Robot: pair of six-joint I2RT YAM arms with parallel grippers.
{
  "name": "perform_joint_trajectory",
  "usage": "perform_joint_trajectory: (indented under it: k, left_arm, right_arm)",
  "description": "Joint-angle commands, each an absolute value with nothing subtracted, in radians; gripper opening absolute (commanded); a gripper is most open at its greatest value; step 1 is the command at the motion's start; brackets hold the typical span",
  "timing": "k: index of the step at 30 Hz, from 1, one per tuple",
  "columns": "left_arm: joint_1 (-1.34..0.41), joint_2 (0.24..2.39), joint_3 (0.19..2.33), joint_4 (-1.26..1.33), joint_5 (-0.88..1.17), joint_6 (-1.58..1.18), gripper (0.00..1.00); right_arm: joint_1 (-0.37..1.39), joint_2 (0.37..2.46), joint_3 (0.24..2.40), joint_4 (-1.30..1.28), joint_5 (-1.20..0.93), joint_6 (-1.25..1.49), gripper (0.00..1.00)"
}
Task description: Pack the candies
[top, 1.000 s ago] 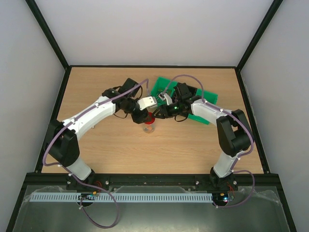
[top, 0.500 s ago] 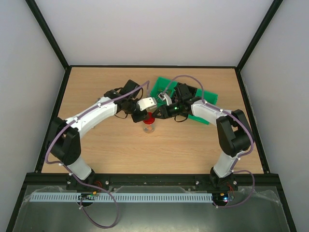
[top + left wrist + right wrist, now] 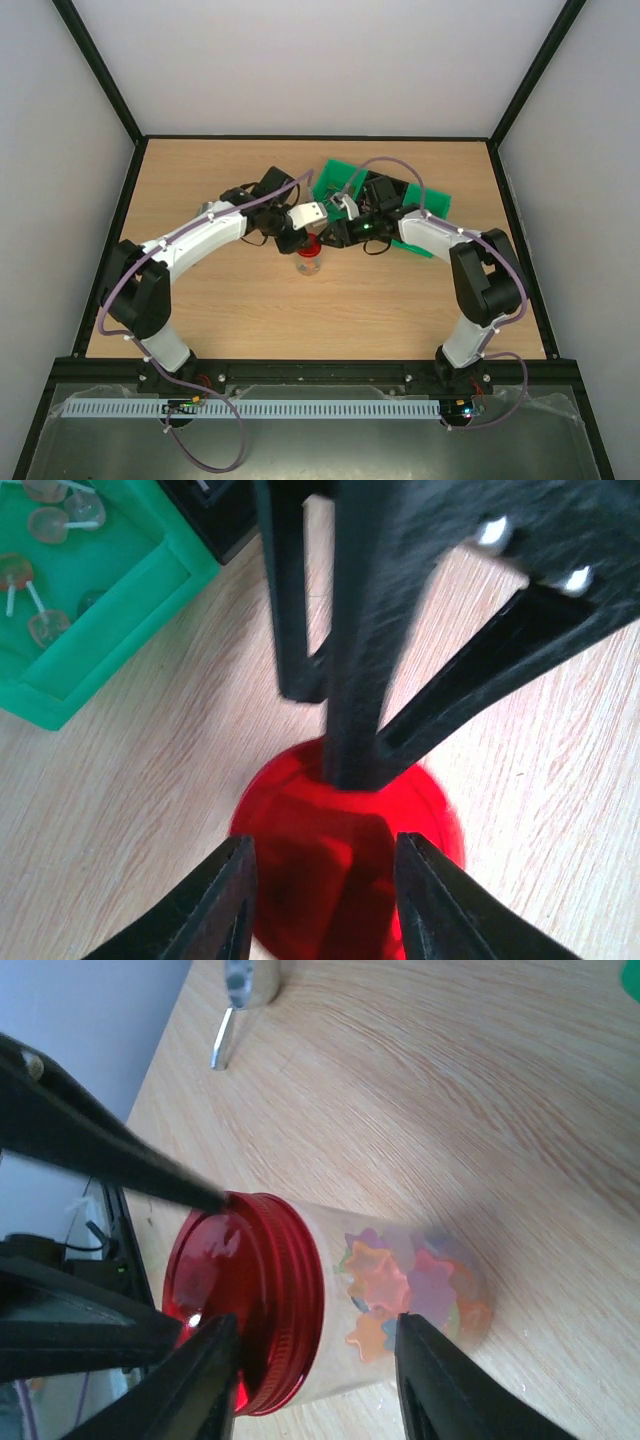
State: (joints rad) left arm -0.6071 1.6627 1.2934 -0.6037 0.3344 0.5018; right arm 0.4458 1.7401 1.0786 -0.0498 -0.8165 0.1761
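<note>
Change: since a second ago the left arm's wrist has crept slightly toward the tray. The jar has not shifted, and both grippers have stayed at its top.
Bearing on task: judged a lid-closing step, with filling apparently done.
Left gripper (image 3: 325, 840): fingers at a narrow gap astride the red round screw lid (image 3: 330, 880), one tip touching its top face. Whether they clamp it, I cannot tell.
Right gripper (image 3: 315, 1322): fingers likewise narrow, flanking the lid and jar shoulder; grip cannot be told.
Jar: clear cylindrical jar (image 3: 440, 1250), upright on the wooden table (image 3: 400, 300), lid on.
Jar contents: the candies (image 3: 385, 1285), multicoloured star shapes, seen through the wall.
Tray: green plastic tray (image 3: 120, 610), holding a few pale round sweets on sticks (image 3: 45, 525).
Scoop: silver metal scoop (image 3: 245, 985), on the table apart from the jar, unheld.
</note>
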Motion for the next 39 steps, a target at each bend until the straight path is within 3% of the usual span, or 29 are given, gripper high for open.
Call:
perform_joint_trajectory:
  k: [1, 5, 12, 19, 23, 28, 39]
  left_arm:
    - [-0.559, 1.651, 1.350, -0.674, 0.391, 0.454, 0.46]
    - [-0.539, 1.595, 1.367, -0.646, 0.437, 0.445, 0.68]
    - [-0.501, 1.484, 1.337, -0.554, 0.447, 0.394, 0.98]
    - [-0.451, 1.304, 1.157, -0.243, 0.342, 0.213, 0.99]
    - [-0.450, 1.326, 1.163, -0.332, 0.376, 0.274, 0.99]
    - [-0.430, 1.333, 1.149, -0.373, 0.393, 0.309, 0.99]
    - [-0.407, 1.376, 1.143, -0.388, 0.373, 0.260, 0.99]
  right_arm:
    - [0.412, 1.680, 1.009, -0.073, -0.707, 0.130, 0.50]
    - [0.370, 1.596, 0.980, 0.007, -0.678, 0.091, 0.77]
    - [0.351, 1.425, 0.920, 0.129, -0.613, -0.016, 0.97]
    - [0.351, 1.325, 0.737, 0.504, -0.507, 0.147, 0.99]
    - [0.355, 1.409, 0.743, 0.558, -0.733, 0.115, 0.99]
    - [0.399, 1.410, 0.517, 0.780, -0.664, 0.019, 0.99]
    - [0.514, 1.624, 0.447, 0.980, -0.596, -0.088, 1.00]
